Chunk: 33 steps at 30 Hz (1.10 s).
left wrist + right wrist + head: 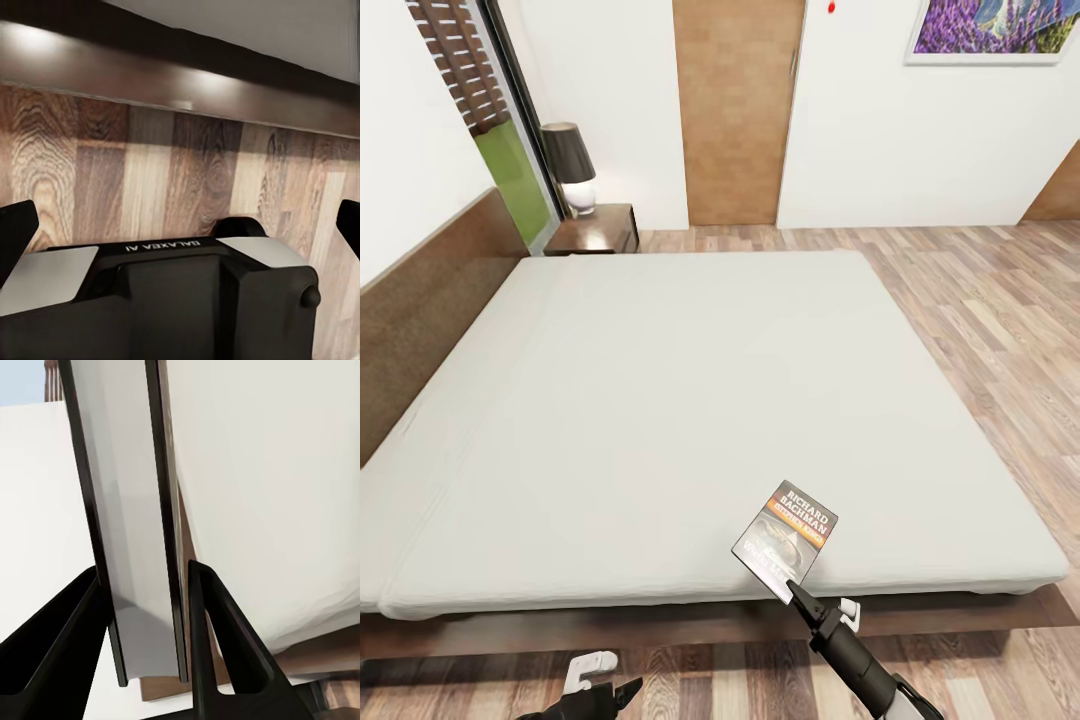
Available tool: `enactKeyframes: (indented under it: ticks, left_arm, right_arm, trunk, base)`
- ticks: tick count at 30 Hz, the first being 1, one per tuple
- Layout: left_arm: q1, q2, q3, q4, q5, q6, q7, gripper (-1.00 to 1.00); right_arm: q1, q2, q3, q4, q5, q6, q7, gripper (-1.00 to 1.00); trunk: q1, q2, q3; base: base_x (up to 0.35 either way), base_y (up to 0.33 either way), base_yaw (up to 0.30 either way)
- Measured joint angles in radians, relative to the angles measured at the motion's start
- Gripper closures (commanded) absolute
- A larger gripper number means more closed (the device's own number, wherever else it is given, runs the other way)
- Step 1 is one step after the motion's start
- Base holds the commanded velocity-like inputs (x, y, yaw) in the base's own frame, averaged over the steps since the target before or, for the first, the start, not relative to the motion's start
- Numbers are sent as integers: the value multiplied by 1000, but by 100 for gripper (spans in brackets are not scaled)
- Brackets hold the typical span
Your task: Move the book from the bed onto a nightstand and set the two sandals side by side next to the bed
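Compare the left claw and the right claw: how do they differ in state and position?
The right claw is closed on the book at the bed's near edge; the left claw holds nothing, fingers spread. The right claw reaches up to the mattress; the left claw stays lower, over the wood floor beside the frame. Both have black fingers.

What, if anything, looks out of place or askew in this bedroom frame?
Only the book stands out: it sits tilted at the near edge of the bed, pinched at its lower corner by the right gripper, whose fingers clamp its page edge. The nightstand and lamp look orderly.
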Motion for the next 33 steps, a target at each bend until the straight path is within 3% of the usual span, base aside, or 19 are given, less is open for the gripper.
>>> enactKeyframes:
  ticks: [20,28,30,31,32,33]
  left_arm:
    - [0,-1,0,0,1,1,-2,-100]
    - [0,0,2,0,1,1,-8,-100]
    - [0,1,2,-1,1,2,-8,-100]
    - [0,1,3,-1,1,1,-9,-100]
    - [0,1,4,-1,1,2,-9,-100]
    - [0,1,4,-1,1,2,-9,-100]
  right_arm:
    - [0,-2,2,-9,3,0,-1,100]
    - [0,-11,4,-134,1,16,2,100]
    - [0,-27,4,-149,2,18,3,100]
    - [0,-82,18,-162,5,19,3,100]
    - [0,-139,5,-164,3,18,4,100]
    - [0,-149,14,-163,6,16,4,100]
  trunk:
    - [-77,140,63]
    - [-107,196,88]
    - [-115,210,94]
    - [-119,217,97]
    - [-123,224,100]
    - [-127,231,104]
  base:
    - [0,0,0]
    - [0,0,0]
    - [0,0,0]
    - [0,0,0]
    - [0,0,0]
    - [0,0,0]
